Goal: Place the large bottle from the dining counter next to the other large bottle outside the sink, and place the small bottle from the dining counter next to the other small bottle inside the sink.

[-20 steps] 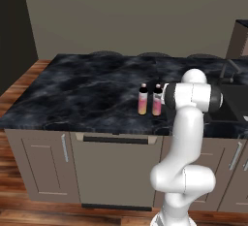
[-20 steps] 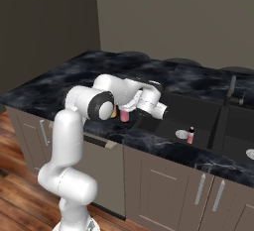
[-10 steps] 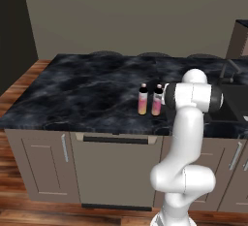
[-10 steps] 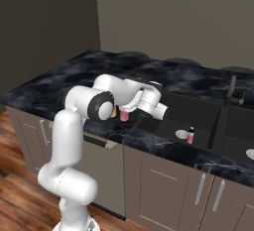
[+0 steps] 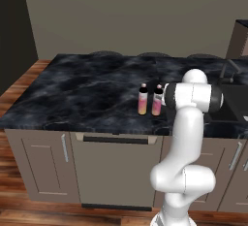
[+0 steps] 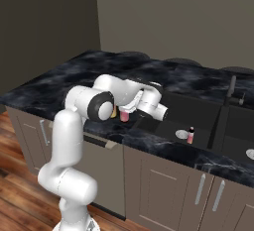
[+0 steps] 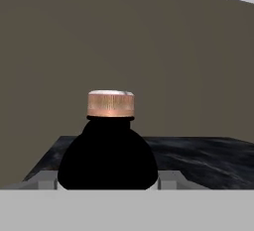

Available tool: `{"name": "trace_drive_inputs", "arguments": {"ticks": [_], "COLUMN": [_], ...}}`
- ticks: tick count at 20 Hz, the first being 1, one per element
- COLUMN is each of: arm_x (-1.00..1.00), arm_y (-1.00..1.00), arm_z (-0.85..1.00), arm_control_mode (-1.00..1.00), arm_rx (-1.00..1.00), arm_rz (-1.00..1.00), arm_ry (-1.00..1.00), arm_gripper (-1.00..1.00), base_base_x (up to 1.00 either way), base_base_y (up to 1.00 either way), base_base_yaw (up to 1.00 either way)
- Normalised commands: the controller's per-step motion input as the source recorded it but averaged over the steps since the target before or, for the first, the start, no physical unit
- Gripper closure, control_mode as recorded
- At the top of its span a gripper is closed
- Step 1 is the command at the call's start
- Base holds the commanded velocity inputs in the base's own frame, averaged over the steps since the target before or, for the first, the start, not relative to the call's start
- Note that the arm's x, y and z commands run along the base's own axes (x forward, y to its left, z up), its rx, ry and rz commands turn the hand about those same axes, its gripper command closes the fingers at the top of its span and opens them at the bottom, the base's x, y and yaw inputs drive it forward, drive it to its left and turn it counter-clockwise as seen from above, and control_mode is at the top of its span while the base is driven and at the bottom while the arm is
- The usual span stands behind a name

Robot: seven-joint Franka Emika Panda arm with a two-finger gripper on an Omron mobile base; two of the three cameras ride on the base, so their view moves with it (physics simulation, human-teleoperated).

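Black marble table (image 5: 72, 94) holds two big pink bottles standing side by side near the sink (image 6: 198, 121). My jaws hug the right bottle (image 5: 157, 100). I should let go slowly so it stays upright beside its twin (image 5: 143, 100).

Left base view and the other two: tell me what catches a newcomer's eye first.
Two tall pink-and-orange bottles with dark necks stand side by side on the glossy black marble counter, right beside the white arm. In the hand view, a copper-capped black bottle looms close. A small pink bottle stands in the dark sink basin.
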Motion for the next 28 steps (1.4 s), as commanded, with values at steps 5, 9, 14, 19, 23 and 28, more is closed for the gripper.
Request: {"name": "trace_drive_inputs", "arguments": {"ticks": [5, 9, 14, 19, 23, 28], "arm_x": [0.00, 0.00, 0.00, 0.00, 0.00, 0.00], "arm_y": [0.00, 0.00, 0.00, 0.00, 0.00, 0.00], "arm_z": [0.00, 0.00, 0.00, 0.00, 0.00, 0.00], "arm_control_mode": [-1.00, -1.00, -1.00, -1.00, -1.00, -1.00], "arm_rx": [0.00, 0.00, 0.00, 0.00, 0.00, 0.00], "arm_rz": [0.00, 0.00, 0.00, 0.00, 0.00, 0.00], "arm_ry": [0.00, 0.00, 0.00, 0.00, 0.00, 0.00], "arm_gripper": [-1.00, -1.00, -1.00, -1.00, -1.00, -1.00], "base_base_x": [0.00, 0.00, 0.00, 0.00, 0.00, 0.00], "base_base_y": [0.00, 0.00, 0.00, 0.00, 0.00, 0.00], "base_base_yaw": [0.00, 0.00, 0.00, 0.00, 0.00, 0.00]}}
